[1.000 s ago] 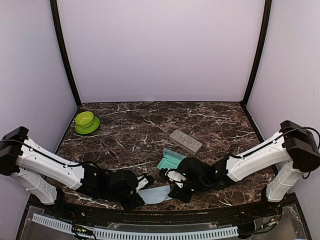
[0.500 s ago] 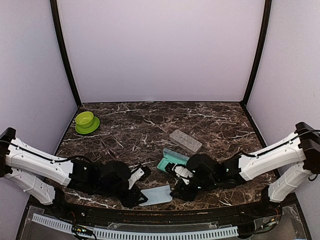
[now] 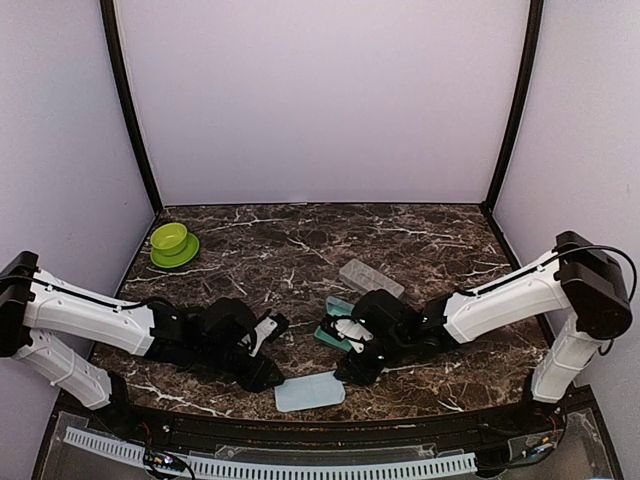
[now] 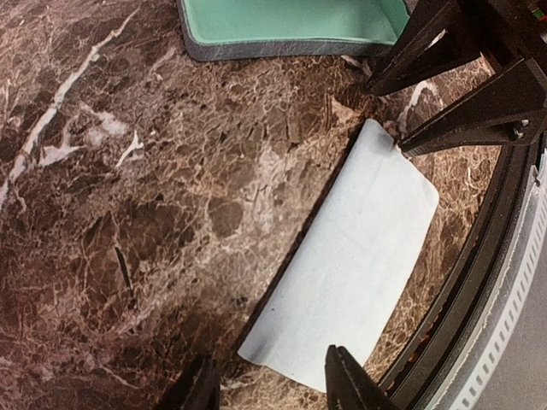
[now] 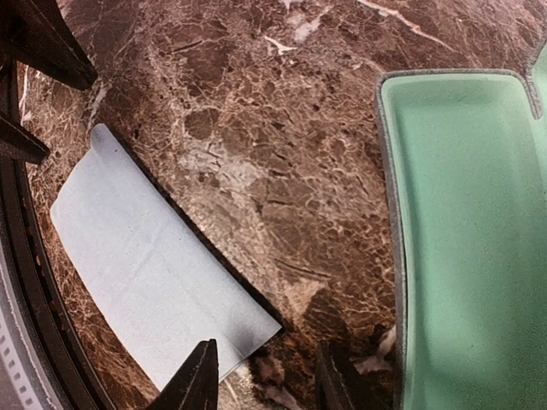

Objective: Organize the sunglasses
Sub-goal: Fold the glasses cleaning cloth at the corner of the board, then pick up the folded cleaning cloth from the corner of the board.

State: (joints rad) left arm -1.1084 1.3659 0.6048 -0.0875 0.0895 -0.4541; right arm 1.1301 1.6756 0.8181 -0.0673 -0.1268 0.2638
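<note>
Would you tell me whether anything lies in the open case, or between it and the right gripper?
Nothing visible does. The case shows only its teal lining, and only table lies between it and the open right gripper. The cloth lies on the gripper's other side.

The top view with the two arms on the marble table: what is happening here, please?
The left gripper and the right gripper hover low over the table near its front edge, fingers open, holding nothing. A pale blue cloth lies flat at the near edge, close to both grippers. Beside it lies an open teal-lined case; what shows of it is empty. A closed grey case sits further back. No sunglasses are visible.
</note>
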